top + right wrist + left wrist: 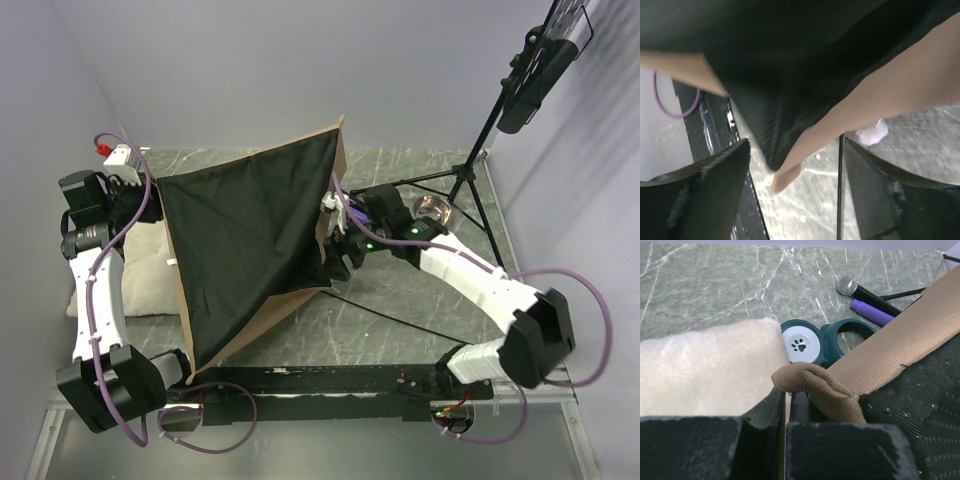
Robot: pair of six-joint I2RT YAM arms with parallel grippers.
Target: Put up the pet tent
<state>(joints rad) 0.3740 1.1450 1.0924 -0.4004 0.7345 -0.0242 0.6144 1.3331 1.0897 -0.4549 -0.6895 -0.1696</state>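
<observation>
Pet tent stands tipped on edge at the middle-left of the desk, with its black base facing up at us. Our left gripper pinches the tan corner beside the cream pillow. Our right gripper is spread around the opposite corner, gripping nothing. We'd close squarely on that hem, then lower both sides together, fabric taut.

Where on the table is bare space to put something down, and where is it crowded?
Bare marble lies at the front, between the pet tent, the right arm and the black rail, though a thin pole crosses it. Another strip runs along the far wall. Crowded: left side with the pillow, far right with tripod legs.
</observation>
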